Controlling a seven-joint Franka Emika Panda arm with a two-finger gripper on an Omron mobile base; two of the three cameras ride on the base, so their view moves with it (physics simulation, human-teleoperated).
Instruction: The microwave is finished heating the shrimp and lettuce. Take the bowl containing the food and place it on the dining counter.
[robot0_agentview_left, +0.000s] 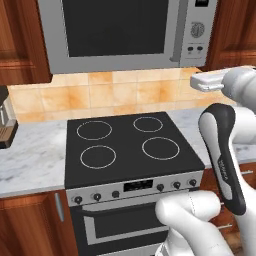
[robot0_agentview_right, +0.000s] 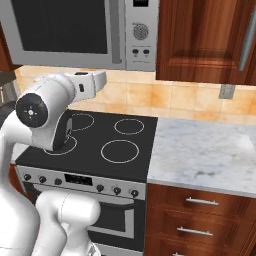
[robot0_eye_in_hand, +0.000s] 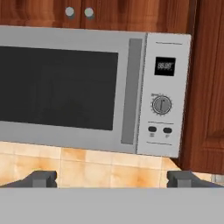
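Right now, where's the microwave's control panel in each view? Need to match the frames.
Left base view: control panel at top right, right of the microwave door.
Right base view: panel at top centre, beside the wood cabinet.
Hand view: panel right of centre, above the open gripper.
Shared landmark: the round dial on that panel.

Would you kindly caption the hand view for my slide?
Open gripper faces the closed microwave above the tiled backsplash.

Stove (robot0_agentview_left: 127, 145) against tan tile backsplash (robot0_agentview_left: 100, 95); marble counters (robot0_agentview_right: 200, 152) either side; reddish wood cabinets (robot0_agentview_right: 200, 40) above, drawers (robot0_agentview_right: 200, 215) below.
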